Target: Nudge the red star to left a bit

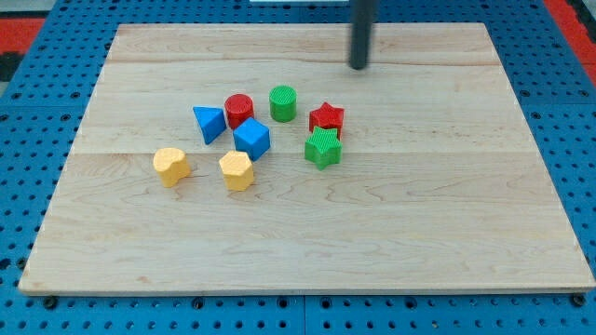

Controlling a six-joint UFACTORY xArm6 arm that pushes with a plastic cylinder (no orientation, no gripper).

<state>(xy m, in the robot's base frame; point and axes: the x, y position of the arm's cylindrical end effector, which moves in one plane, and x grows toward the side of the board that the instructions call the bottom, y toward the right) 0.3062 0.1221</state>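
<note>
No pincer here, nothing held. The dark rod's tip (359,66) is hovering above-right of the red plastic star (327,117), apart. The star is touching the green star (323,148). It should come down on the star's right side and push left gently, stopping short of the green cylinder (283,102).

The rod (360,33) is cut off by the view's top edge, so only its lower stretch down to my tip (359,67) shows. The green star (323,148) hides the near part of the red star (327,117) behind it.
</note>
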